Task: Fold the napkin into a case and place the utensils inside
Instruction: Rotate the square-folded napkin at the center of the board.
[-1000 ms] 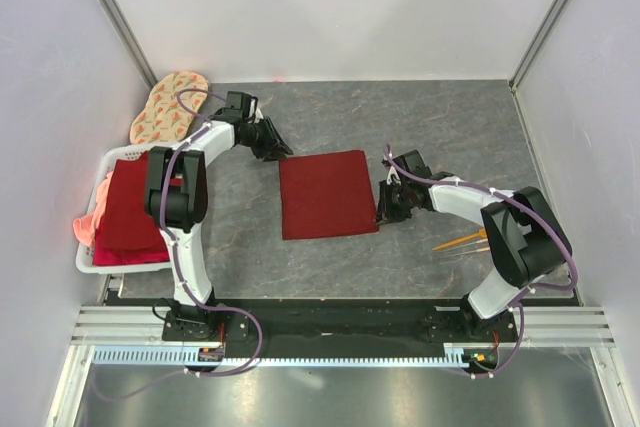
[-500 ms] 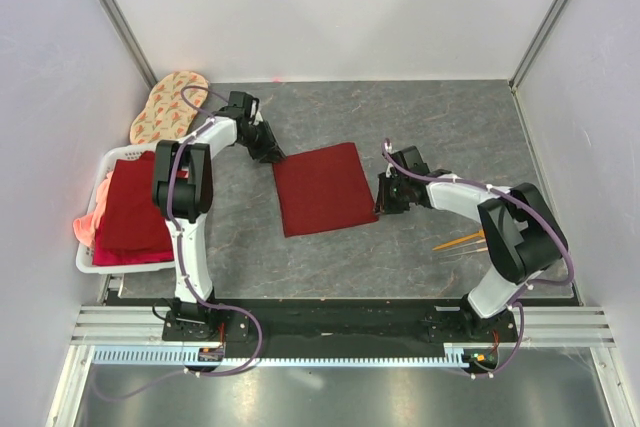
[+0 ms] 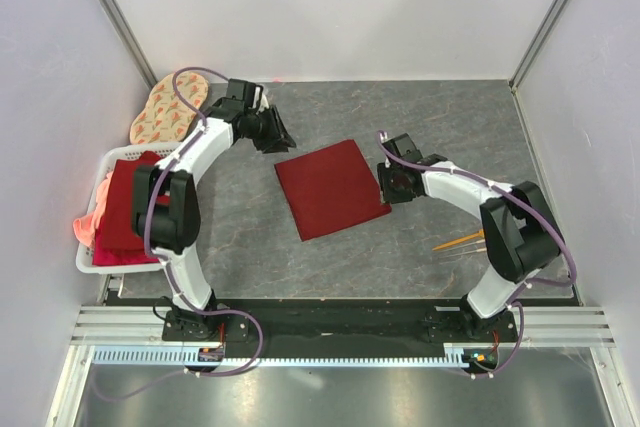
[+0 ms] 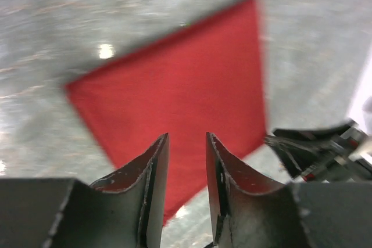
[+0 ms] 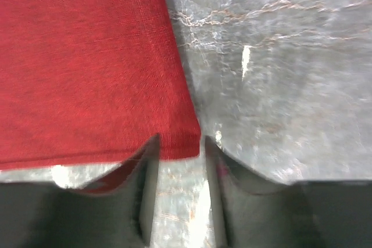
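Note:
The dark red napkin [image 3: 332,189] lies flat on the grey table, folded into a rough square and turned at an angle. My left gripper [image 3: 281,137] hovers off its far left corner, open and empty; in the left wrist view [image 4: 187,137] the napkin [image 4: 186,85] lies beyond the jaws. My right gripper [image 3: 384,185] is at the napkin's right edge, open; in the right wrist view [image 5: 181,140] a napkin [image 5: 87,68] corner lies between the spread fingertips. The orange-gold utensils [image 3: 462,241] lie on the table at the right, by the right arm's elbow.
A white basket [image 3: 101,169] at the left edge holds a stack of red cloths [image 3: 125,212] with a salmon-pink cloth [image 3: 84,228] hanging over its side. An oval patterned mat [image 3: 167,110] lies at the far left. White walls enclose the table.
The napkin has turned counterclockwise and slid slightly right. My left gripper has come off its far left corner and drawn back. My right gripper has shifted up along the right edge.

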